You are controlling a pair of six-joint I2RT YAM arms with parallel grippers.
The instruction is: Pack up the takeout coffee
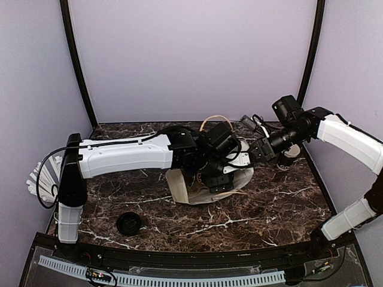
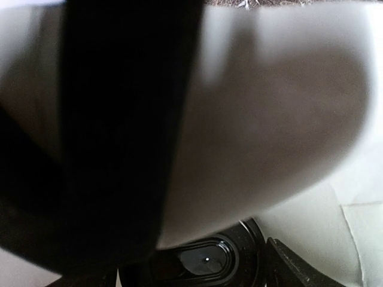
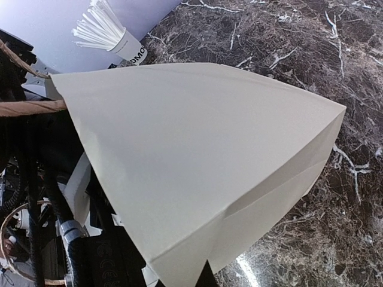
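Lavender walls close round a dark marble desk [image 1: 287,203] veined in white; two white-and-black arms reach in from the near edge and meet at the middle, at a white paper bag [image 1: 179,186] with a brown handle [image 1: 210,119]; the bag sits slumped, its mouth turned up toward the arms.

The packing looks close to done. The takeout coffee [image 2: 203,261] is inside the bag; the left wrist view shows only its glossy black lid, low in the picture, with pale paper walls all around it. What seems left is for the left arm to let go, if it has not already, and to come out of the bag; whether the bag must then be closed, the pictures do not say.

The left pincer [image 1: 216,179] is sunk into the bag's mouth, its jaws spread wide to either side of the lidded cup; one dark finger [image 2: 299,272] stands just beside the lid's rim, but whether it presses the cup or has released it cannot be told. The right pincer [image 1: 261,149] is clenched on the bag's paper edge, holding the mouth open.

A loose black lid [image 1: 128,223] lies on the desk near the left arm's base, well apart from the bag.
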